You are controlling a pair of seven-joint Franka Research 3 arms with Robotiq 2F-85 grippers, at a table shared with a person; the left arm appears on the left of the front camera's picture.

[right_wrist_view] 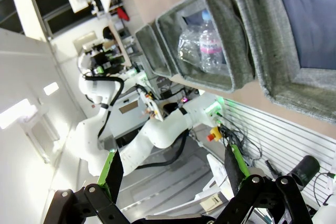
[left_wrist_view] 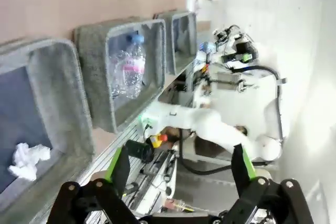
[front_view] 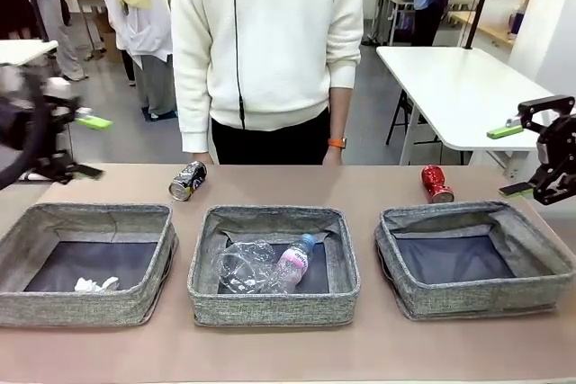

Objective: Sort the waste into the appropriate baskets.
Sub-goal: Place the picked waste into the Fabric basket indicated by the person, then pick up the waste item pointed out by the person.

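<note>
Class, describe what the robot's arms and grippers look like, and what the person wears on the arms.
The left gripper and right gripper are black linkage frames with green finger pads. The right arm is white and rounded, with a black cable. The person wears long white sleeves and an orange wristband.

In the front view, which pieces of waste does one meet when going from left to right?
paper ball → black-silver can → cup → bottle → red can
</note>
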